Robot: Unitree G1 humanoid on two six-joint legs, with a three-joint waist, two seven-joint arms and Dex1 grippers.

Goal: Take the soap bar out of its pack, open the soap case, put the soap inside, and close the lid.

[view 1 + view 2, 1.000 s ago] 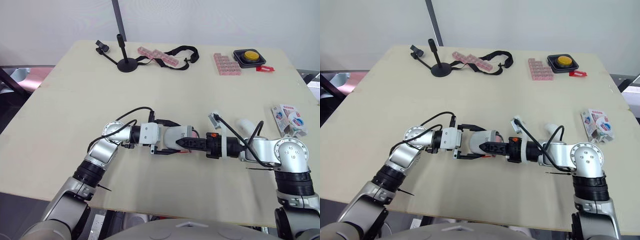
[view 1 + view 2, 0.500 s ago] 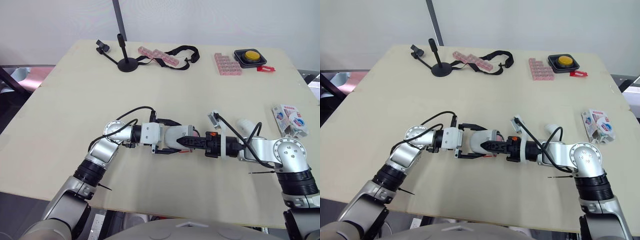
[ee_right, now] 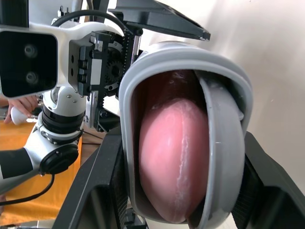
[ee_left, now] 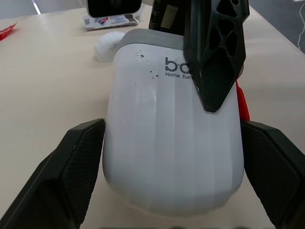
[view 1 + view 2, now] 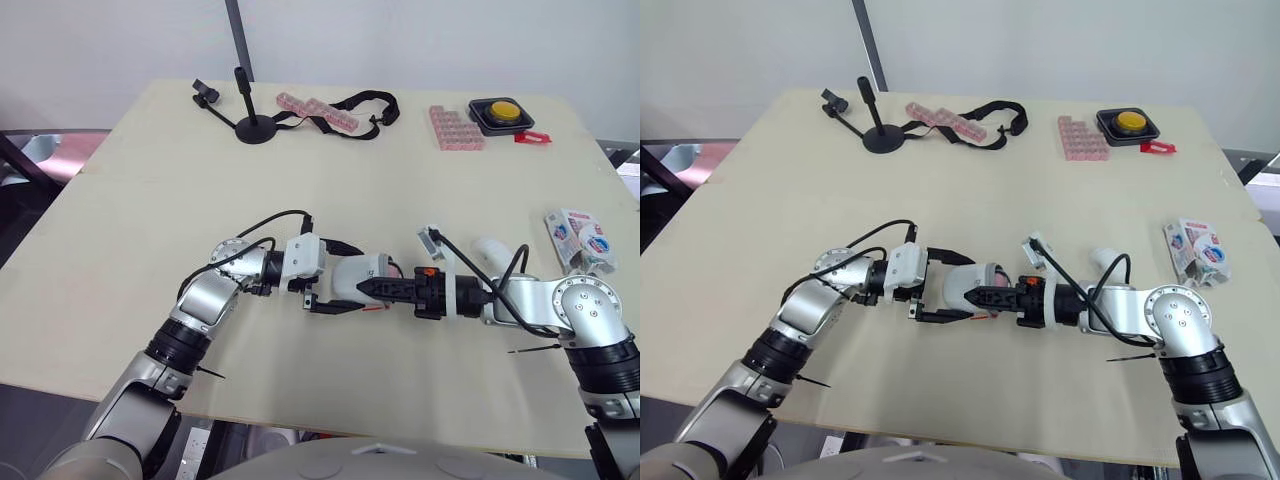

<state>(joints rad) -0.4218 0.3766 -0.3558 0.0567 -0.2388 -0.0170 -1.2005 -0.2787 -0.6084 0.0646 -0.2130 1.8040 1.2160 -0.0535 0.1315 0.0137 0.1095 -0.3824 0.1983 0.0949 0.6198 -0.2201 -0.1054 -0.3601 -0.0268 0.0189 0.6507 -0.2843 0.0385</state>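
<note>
My left jaws are open around the white, round-ended plastic soap case with the grey rim, one black finger beside each flank of its closed end. My right jaws come in from the opposite side and are closed down on the mouth end of the same case, one latticed finger lying flat along the top of the shell. So the case is between the two wrists, near the front middle of the pale wooden counter. I cannot tell whether it rests on the surface or hangs just above it. Its long axis runs along the line from one wrist to the other, with the rounded end toward my left arm and the open mouth toward my right. The right wrist view looks straight into that mouth, where the pink oval soap bar sits well inside, lengthwise along the case. The grey lid leans across one side of the opening but is not seated in the rim. I judge the soap is in and only the closing is left. That step turns on the left arm, which is letting go and so is free for the lid, while the right arm only has to hold the case. The white, blue and red soap pack lies well apart, by the counter's right edge.
</note>
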